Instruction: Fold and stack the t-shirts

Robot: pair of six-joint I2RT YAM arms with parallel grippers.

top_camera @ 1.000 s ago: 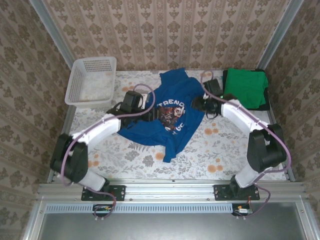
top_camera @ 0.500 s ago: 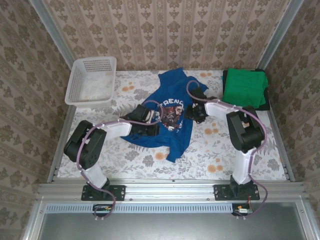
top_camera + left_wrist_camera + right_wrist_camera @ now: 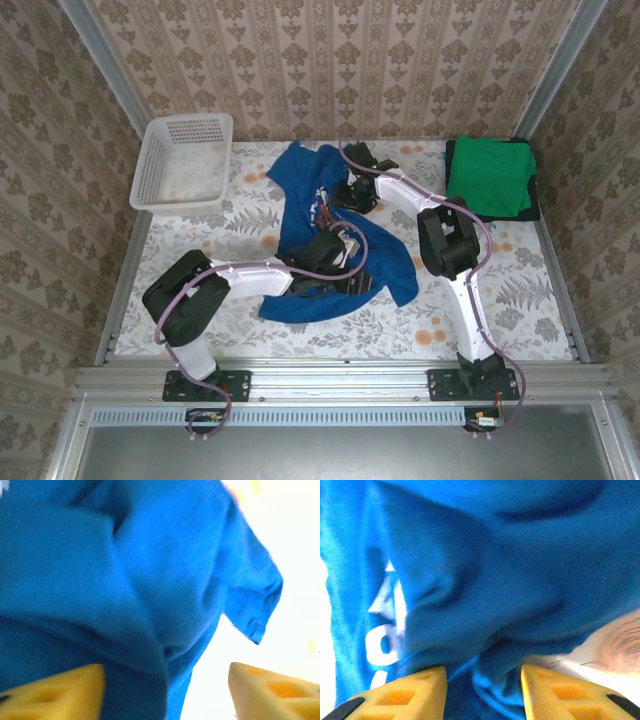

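The royal-blue t-shirt with white lettering lies crumpled in a long heap across the middle of the table. My left gripper sits low over its near part. In the left wrist view that gripper stands open, and blue cloth drapes by the left finger with bare table by the right one. My right gripper is at the shirt's far side. In the right wrist view it is partly open around a bunched fold of blue cloth. The folded green t-shirt rests on a dark one at the back right.
A white lattice basket stands at the back left corner. Patterned walls close in the table at the back and sides. The floral tablecloth lies bare at the near right and near left.
The back part of the blue t-shirt has been dragged left and bunched narrower. My right gripper moved left with it. My left gripper shifted right and its jaws spread open.
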